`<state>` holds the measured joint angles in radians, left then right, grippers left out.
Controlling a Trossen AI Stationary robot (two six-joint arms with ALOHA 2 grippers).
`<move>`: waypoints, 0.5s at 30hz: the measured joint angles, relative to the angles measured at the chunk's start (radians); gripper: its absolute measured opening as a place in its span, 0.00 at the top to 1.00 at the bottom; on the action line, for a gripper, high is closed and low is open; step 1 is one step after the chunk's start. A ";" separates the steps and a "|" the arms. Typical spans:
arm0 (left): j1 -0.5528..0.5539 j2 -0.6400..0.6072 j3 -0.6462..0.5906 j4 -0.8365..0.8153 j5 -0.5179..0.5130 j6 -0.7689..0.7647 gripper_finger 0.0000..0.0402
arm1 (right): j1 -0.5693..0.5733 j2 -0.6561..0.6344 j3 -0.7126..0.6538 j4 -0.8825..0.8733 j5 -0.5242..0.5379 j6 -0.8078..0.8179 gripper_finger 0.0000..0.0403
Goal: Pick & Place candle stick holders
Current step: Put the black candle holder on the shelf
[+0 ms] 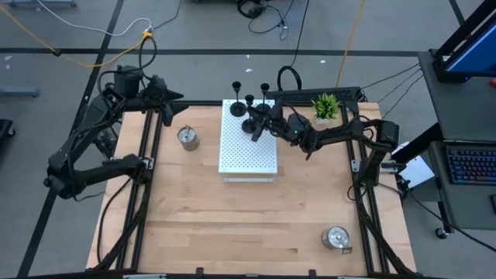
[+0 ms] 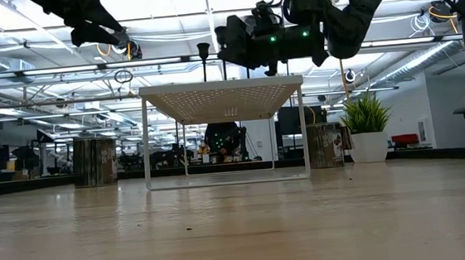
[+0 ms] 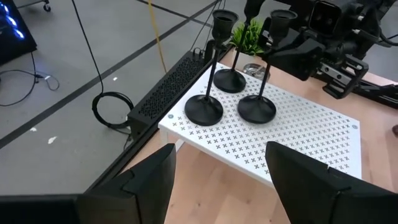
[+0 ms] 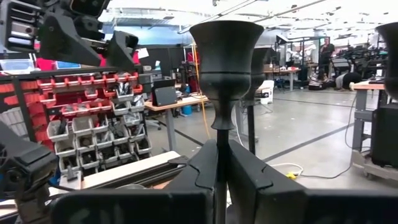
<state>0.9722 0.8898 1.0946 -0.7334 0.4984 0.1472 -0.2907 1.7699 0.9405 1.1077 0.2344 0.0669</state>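
Three black thin-stemmed candle holders (image 1: 249,108) crowd the white perforated board's (image 1: 248,147) far end; its near half lies open.

Grey concrete floor (image 1: 70,23) crossed by cables fills the frame's top, a keyboard (image 1: 470,165) sits at right, and red storage bins (image 4: 68,118) line shelving at left in the right wrist view.
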 joint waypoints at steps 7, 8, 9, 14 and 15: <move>0.000 0.000 0.000 -0.001 0.000 0.000 0.36 | 0.005 0.000 0.000 -0.005 0.000 0.018 0.94; 0.000 0.000 0.000 -0.001 0.000 0.000 0.36 | 0.005 0.000 0.000 -0.006 0.001 0.020 0.93; 0.000 0.000 0.000 -0.001 0.000 0.000 0.36 | 0.004 0.000 0.000 -0.007 0.000 0.021 0.92; 0.000 0.000 0.000 -0.003 0.000 -0.001 0.36 | 0.005 0.000 0.000 -0.011 -0.001 0.019 0.91; 0.000 0.000 0.000 -0.003 0.000 -0.002 0.36 | 0.005 0.000 0.000 -0.012 -0.001 0.020 0.91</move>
<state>0.9722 0.8898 1.0946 -0.7361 0.4988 0.1451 -0.2859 1.7699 0.9409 1.0956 0.2333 0.0865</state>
